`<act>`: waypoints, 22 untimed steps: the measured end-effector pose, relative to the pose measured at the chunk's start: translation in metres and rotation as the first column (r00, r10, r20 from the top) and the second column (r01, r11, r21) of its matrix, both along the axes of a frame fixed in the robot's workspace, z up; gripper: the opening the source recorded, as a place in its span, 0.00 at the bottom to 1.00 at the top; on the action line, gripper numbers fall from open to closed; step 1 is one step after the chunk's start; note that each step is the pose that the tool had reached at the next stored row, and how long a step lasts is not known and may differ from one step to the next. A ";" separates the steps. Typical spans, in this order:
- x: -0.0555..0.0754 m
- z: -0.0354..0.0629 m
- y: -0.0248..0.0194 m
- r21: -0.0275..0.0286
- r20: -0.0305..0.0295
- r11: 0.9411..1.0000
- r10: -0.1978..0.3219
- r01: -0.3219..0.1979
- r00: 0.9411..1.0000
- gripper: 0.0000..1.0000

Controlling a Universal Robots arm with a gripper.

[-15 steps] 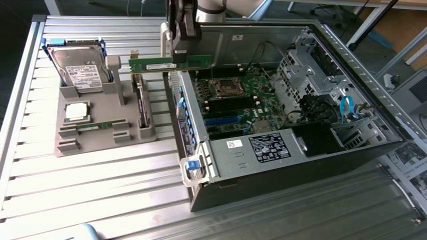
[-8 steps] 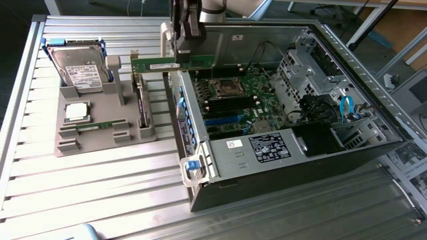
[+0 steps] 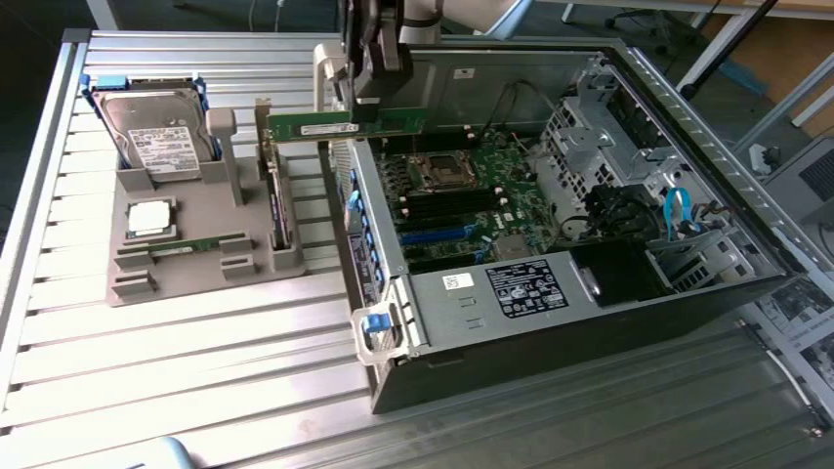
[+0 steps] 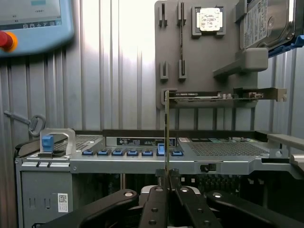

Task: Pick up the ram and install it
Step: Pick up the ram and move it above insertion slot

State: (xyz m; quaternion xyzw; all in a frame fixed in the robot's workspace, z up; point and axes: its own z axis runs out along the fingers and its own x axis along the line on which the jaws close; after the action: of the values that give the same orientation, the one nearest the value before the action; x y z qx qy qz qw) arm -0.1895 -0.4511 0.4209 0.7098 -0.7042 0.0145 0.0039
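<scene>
The pick-up part looks done. The gripper is closed narrowly on the ram, pinching the upper edge of the green stick, which hangs just below the fingers in the air with its long side level. In the wrist view the ram appears edge-on as a thin line running straight out from between the fingertips of the gripper.

Installing is what remains. The ram sits above the left wall of the open computer case, not yet over the motherboard, which lies below and to one side of the gripper. The long slots there are probably the memory slots, though that is hard to tell at this angle. The grey holder with the hard drive and the processor chip rests on the worktop, below the gripper on the other side.

The arm comes in from above, with the gripper pointing straight down.
</scene>
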 end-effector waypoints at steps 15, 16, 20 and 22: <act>0.016 0.0000 0.0001 -0.001 0.000 1.000 0.000 0.000 1.000 0.12; 0.017 0.0000 0.0001 -0.001 0.000 1.000 0.000 0.000 1.000 0.12; 0.021 0.0000 0.0002 -0.001 0.000 1.000 0.000 0.000 1.000 0.12; 0.023 0.0000 0.0001 -0.001 0.000 1.000 0.000 0.000 1.000 0.12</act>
State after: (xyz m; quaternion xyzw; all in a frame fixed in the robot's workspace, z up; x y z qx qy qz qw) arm -0.1666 -0.4510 0.4209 0.7098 -0.7042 0.0150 0.0043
